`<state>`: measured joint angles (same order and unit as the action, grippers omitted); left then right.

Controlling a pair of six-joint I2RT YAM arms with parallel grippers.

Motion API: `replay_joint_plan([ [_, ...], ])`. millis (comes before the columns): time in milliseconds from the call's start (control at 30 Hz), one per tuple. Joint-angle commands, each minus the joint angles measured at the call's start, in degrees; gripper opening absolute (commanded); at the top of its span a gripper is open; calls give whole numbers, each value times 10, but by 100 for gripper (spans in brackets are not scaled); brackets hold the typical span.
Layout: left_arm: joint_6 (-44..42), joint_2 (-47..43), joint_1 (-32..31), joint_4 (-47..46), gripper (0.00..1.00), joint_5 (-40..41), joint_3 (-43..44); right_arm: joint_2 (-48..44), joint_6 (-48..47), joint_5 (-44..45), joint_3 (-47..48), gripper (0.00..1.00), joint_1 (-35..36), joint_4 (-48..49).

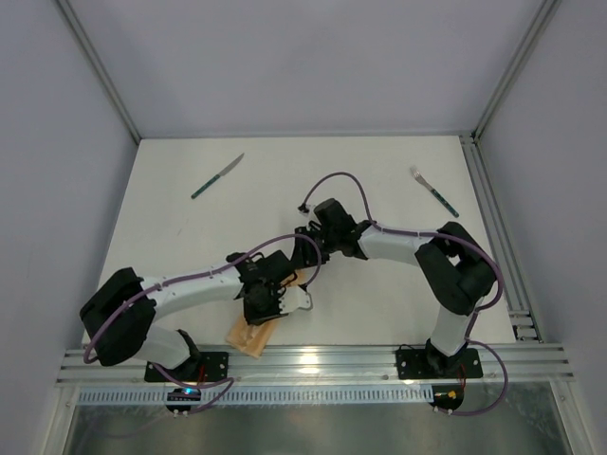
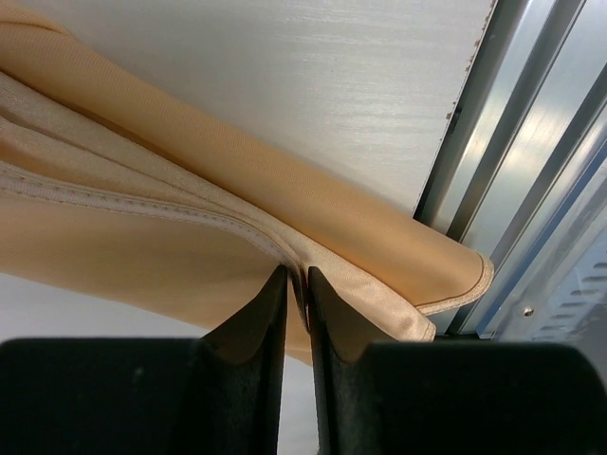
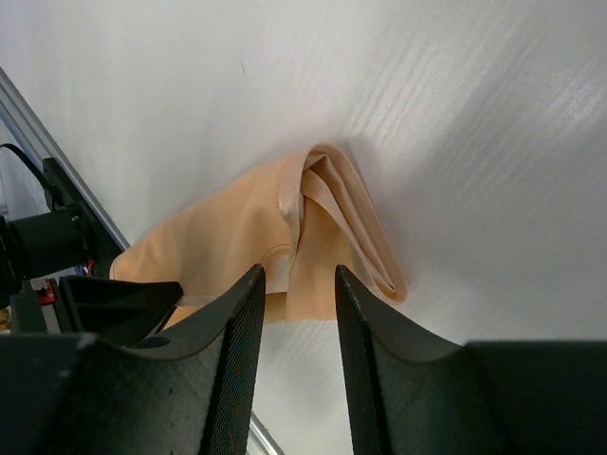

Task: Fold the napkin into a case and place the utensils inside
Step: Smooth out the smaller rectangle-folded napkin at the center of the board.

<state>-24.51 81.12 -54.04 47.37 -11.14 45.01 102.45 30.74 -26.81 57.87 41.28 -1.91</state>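
Reaching inward from 2 sides, low over napkin [image 2: 190, 171]; left pincer [image 2: 296, 277] almost together astride hem, grip impossible to tell; right pincer [image 3: 298, 272] held apart above fold.

No text, label, brand, number or sign can be read in any view, nothing legible on any surface
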Motion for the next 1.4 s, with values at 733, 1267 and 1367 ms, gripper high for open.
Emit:
replay_joint_plan([
  [733,3,46,-16,4,28,-85,71,57,-31,75,34,7,14,-22],
  [1267,47,92,-16,-74,17,-77,103,33,-95,14,78,26,2,-36],
  [1367,67,94,-16,-76,17,-90,108,12,-87,4,66,30,1,-40],
])
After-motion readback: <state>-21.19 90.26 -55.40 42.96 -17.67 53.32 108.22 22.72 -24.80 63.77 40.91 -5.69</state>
